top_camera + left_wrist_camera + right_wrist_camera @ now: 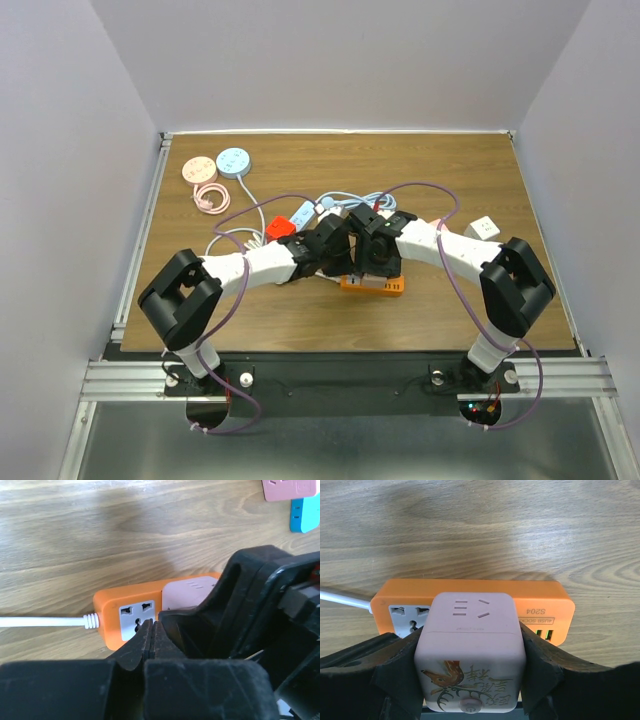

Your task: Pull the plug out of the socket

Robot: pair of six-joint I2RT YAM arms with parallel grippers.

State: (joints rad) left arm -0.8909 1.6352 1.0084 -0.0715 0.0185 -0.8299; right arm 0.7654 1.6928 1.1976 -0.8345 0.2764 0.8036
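The pink cube plug (470,625) looks seated in the orange power strip (540,592), with the right gripper (472,655) clamped on its sides and the left gripper (150,637) pinched shut, tips above the strip just beside it, so the pull itself remains.

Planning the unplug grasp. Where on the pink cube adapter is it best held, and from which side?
I'd grip the pink cube adapter by its two flat, parallel side walls, coming from above: it stands upright on the orange power strip, matching the pull. The right hand clamps it so.
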